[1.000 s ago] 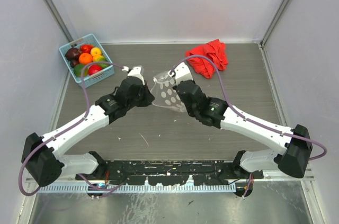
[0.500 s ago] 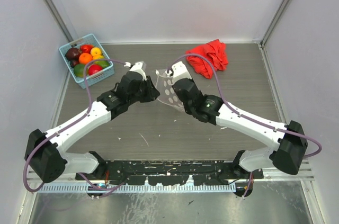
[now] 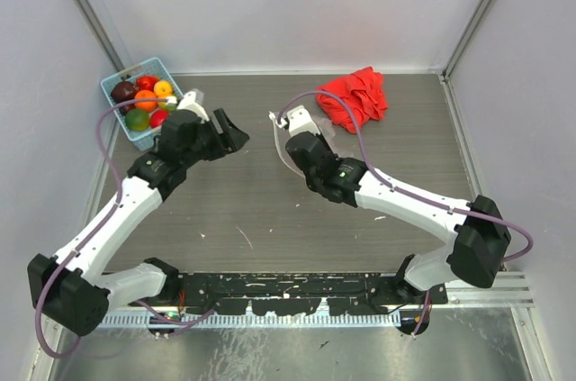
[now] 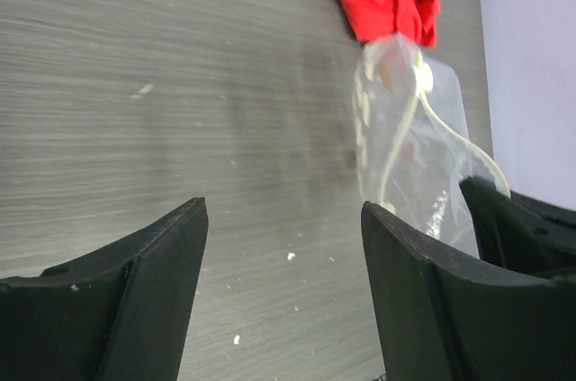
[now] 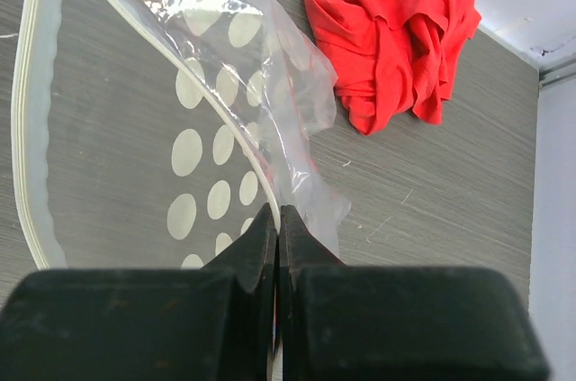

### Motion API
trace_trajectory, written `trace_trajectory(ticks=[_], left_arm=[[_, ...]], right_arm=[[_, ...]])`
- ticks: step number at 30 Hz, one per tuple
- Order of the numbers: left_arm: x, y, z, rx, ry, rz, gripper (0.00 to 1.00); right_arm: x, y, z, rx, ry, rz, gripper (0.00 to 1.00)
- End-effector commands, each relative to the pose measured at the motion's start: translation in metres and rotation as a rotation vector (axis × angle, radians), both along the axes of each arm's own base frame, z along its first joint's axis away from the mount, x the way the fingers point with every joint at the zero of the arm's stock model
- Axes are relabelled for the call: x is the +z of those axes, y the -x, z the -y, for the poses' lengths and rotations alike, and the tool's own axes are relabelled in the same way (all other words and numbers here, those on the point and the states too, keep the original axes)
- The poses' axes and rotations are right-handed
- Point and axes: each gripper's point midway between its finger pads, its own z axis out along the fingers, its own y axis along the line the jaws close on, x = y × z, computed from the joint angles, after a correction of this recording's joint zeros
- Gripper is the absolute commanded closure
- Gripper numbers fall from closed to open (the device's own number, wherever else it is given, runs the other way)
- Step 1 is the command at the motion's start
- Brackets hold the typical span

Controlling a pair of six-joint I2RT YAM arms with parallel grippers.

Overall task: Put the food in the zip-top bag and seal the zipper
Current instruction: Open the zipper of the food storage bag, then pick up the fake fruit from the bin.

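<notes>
The zip-top bag (image 5: 211, 142), clear with white dots, hangs from my right gripper (image 5: 277, 212), which is shut on one lip of its mouth. The zipper (image 5: 29, 138) curves away at the left, so the mouth gapes. From above, the bag (image 3: 277, 133) is a thin clear arc beside the right gripper (image 3: 288, 138). My left gripper (image 3: 234, 131) stands open and empty, apart from the bag (image 4: 414, 156), with bare table between its fingers (image 4: 153, 291). The food (image 3: 144, 100), several small round fruits, lies in the basket.
The light blue basket (image 3: 130, 70) sits in the far left corner, partly behind my left arm. A crumpled red cloth (image 3: 355, 97) lies at the far right, just beyond the bag; it also shows as the cloth (image 5: 396, 39). Walls close in three sides.
My left gripper has opened, let go of the bag and swung left towards the basket. The right gripper keeps hold of the bag and has shifted slightly down.
</notes>
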Motion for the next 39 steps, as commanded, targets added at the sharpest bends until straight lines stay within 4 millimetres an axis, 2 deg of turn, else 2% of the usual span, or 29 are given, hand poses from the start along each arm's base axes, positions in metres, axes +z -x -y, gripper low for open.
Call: trace_trajectory(ticks=[1,9,12,16,19,25,32,39], left_arm=[[0.010,-0.004,-0.037,0.077,-0.008,0.012,0.28],[-0.006,-0.036,-0.115,0.284,-0.181,-0.074,0.13],[-0.006,-0.050,-0.146,0.358,-0.247,-0.115,0.00],[-0.015,-0.070,-0.180,0.450,-0.334,-0.189,0.02],[-0.014,-0.079,-0.203,0.542,-0.389,-0.211,0.02],[-0.017,-0.105,-0.225,0.611,-0.394,-0.252,0.02],[-0.035,-0.133,-0.251,0.648,-0.301,-0.293,0.02],[-0.055,-0.150,-0.275,0.677,-0.371,-0.351,0.02]], right_arm=[[0.020,-0.009,-0.005,-0.016,-0.063,0.043,1.00],[0.018,-0.010,-0.004,0.003,-0.068,0.037,1.00],[0.015,-0.010,-0.002,0.010,-0.073,0.031,1.00],[0.013,-0.010,0.000,0.016,-0.080,0.030,1.00],[0.013,-0.009,0.002,0.018,-0.085,0.031,1.00],[0.012,-0.009,0.003,0.024,-0.093,0.028,1.00],[0.012,-0.010,0.002,0.022,-0.096,0.027,1.00],[0.010,-0.012,0.001,0.022,-0.098,0.024,1.00]])
